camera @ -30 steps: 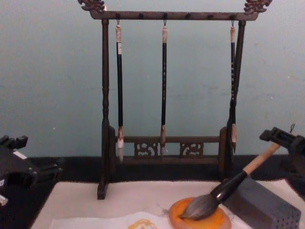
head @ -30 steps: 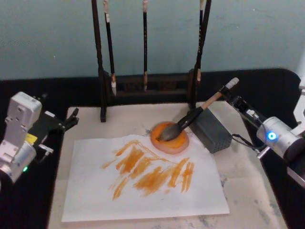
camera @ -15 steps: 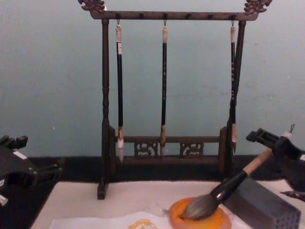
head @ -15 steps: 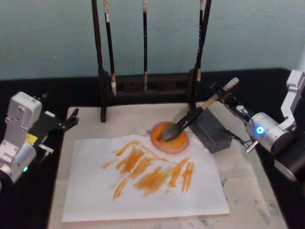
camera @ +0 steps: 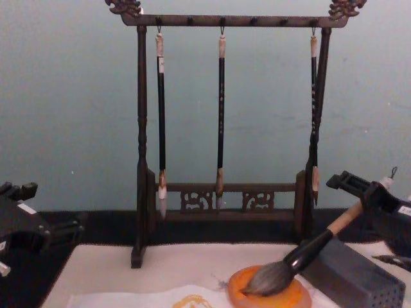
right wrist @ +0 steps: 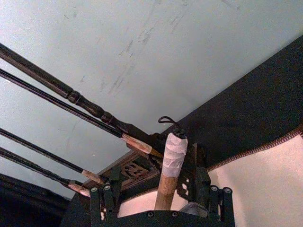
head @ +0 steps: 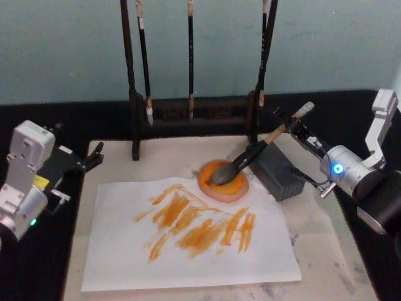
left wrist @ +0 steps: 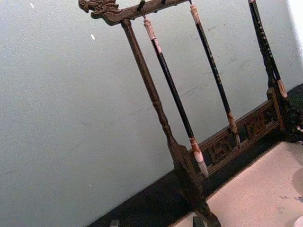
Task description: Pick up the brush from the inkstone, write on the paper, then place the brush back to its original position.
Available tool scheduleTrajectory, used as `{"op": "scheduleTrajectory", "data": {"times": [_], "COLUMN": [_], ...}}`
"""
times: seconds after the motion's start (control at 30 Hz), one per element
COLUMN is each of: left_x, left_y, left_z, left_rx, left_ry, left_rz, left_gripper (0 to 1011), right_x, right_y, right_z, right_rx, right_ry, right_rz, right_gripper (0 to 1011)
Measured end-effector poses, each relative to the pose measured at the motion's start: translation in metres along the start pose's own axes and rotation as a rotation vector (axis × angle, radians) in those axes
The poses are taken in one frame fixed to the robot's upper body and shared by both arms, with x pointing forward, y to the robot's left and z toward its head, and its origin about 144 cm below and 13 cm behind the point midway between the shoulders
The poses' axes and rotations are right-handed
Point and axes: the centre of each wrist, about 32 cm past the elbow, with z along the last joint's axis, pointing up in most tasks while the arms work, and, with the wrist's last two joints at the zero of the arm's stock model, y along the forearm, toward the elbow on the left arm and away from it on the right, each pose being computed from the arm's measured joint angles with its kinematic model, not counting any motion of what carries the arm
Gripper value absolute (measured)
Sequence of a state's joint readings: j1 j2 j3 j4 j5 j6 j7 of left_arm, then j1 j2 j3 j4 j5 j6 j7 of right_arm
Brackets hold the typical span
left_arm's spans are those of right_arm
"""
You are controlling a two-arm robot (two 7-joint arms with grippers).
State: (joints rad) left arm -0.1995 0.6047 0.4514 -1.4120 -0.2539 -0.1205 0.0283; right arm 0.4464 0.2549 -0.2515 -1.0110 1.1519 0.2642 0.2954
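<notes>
tan brush [head: 249,155] handle between wide-apart jaws of low, outstretched right gripper [head: 293,126]

one large brush [head: 252,154] | three thin brushes [camera: 160,115] [camera: 221,109] [camera: 314,109] | one rack [camera: 142,128] | one orange inkstone [head: 230,190] | one paper sheet [head: 188,257] | one felt mat [head: 326,251] | one grey box [head: 280,174] | two grippers [head: 76,143] [head: 289,124]
</notes>
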Motion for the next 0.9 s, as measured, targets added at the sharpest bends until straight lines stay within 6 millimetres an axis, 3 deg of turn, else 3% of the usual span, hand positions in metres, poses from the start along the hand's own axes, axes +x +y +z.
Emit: {"op": "scheduleTrajectory", "data": {"times": [0.23, 0.33, 0.9], "left_x": [0.0, 0.0, 0.0], "left_y": [0.0, 0.0, 0.0], "left_z": [0.0, 0.0, 0.0], "left_rx": [0.0, 0.0, 0.0], "left_ry": [0.0, 0.0, 0.0], "left_rz": [0.0, 0.0, 0.0], "left_gripper": [1001, 1001, 1001], "right_x": [-0.0001, -0.0001, -0.0002], "right_y": [-0.0004, -0.0007, -0.001], "right_z": [0.0, -0.0001, 0.0001], "right_rx": [0.0, 0.0, 0.0], "right_ry": [0.001, 0.001, 0.002], "right_rz": [-0.001, -0.002, -0.004], "right_gripper": [1002, 942, 443]}}
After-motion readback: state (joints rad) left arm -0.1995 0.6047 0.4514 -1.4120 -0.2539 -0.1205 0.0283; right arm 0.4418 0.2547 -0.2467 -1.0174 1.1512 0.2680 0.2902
